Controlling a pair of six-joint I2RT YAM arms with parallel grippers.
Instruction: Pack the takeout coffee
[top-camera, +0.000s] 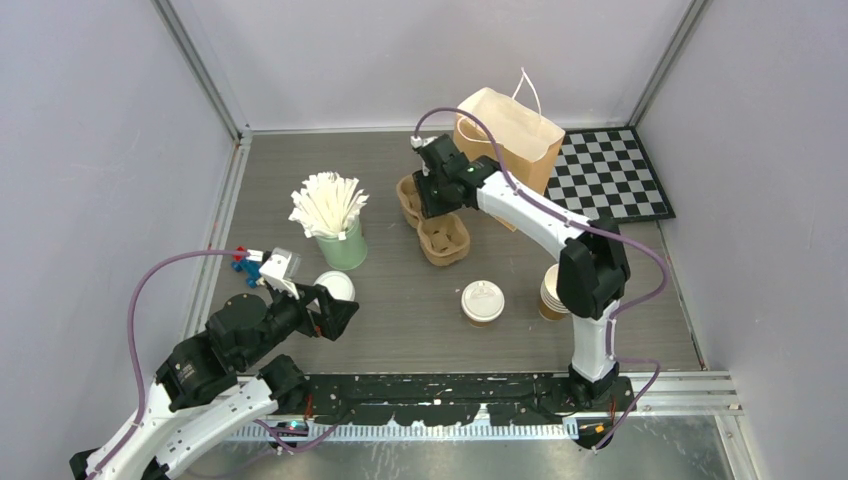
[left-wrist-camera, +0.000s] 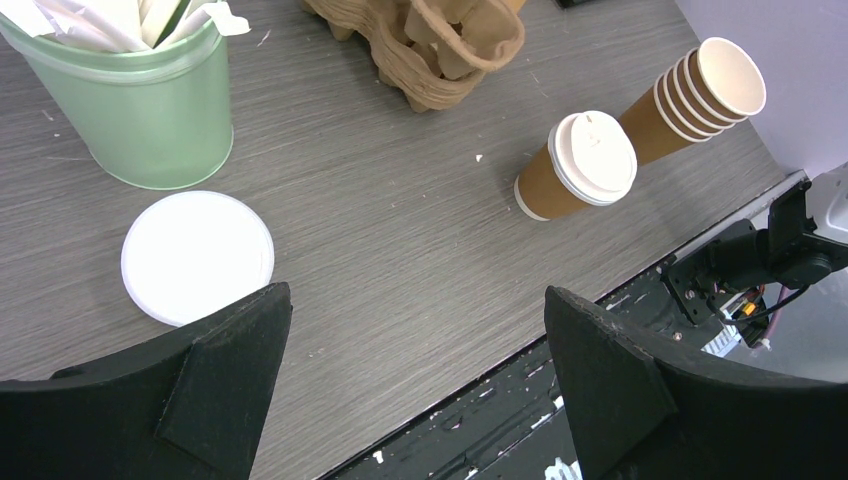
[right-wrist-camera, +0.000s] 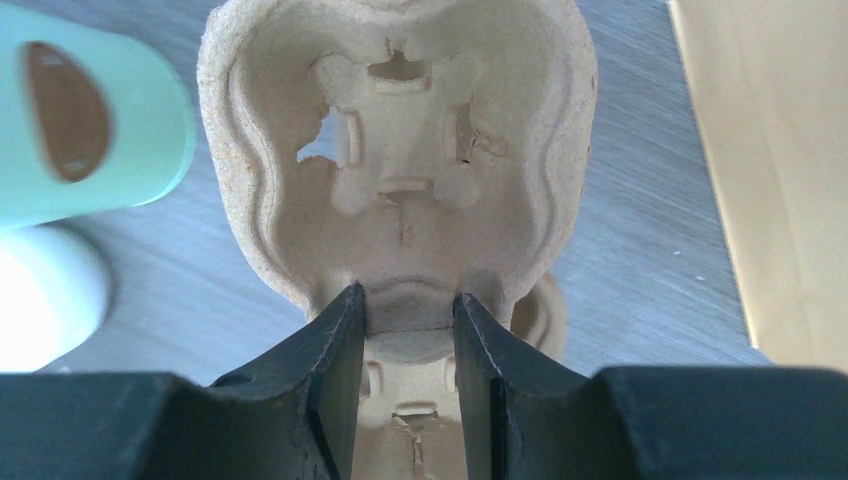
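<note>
- Overhead, we see the takeout coffee (top-camera: 483, 302), a brown cup with a white lid. It stands upright on the grey surface (top-camera: 400, 330) at lower centre of the frame, well apart from both tools.
- We find the right tool (top-camera: 437, 200) at upper centre, clamped on the middle ridge of a pulp cup carrier (top-camera: 447, 240). In its wrist view, both fingers press against that ridge.
- We find the left tool (top-camera: 338, 308) at lower left with its jaws spread wide, holding nothing. It is just beside a loose white lid (top-camera: 337, 284).
- We note a stack of lidless cups (top-camera: 549, 292) just right of the coffee.
- We note a brown paper bag (top-camera: 510, 140) behind the carrier.
- We note a green tin (top-camera: 340, 248) of white sticks left of the carrier.
</note>
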